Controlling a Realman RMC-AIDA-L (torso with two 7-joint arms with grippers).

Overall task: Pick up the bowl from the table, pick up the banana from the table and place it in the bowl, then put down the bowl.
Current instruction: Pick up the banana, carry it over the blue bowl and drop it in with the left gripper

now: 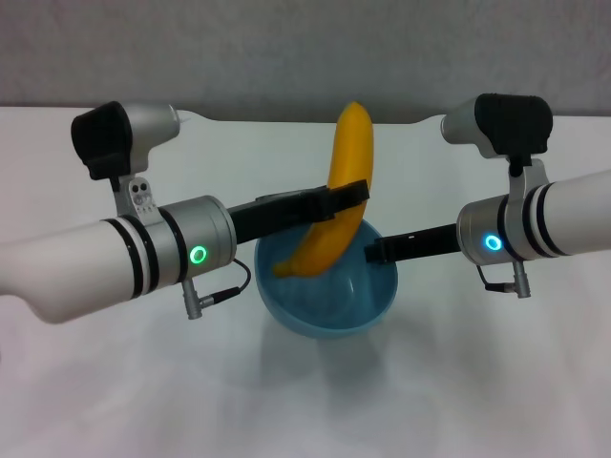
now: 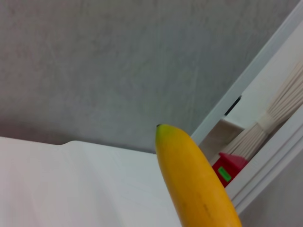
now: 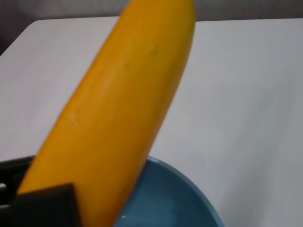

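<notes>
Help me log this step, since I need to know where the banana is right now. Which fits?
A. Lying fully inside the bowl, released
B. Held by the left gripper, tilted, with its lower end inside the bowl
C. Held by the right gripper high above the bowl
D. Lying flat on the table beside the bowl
B: the left gripper is shut on the banana, whose lower end dips inside the bowl held at the rim by the right gripper.

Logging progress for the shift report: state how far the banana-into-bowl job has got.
Done: the right pincer holds the round light-blue plastic bowl by its rim, apparently off the white tabletop, and the left pincer grips the curved yellow-orange banana. In hand: the banana's lower end is inside the bowl, the rest sticking up steeply. Left: release the banana, set the bowl down.
</notes>
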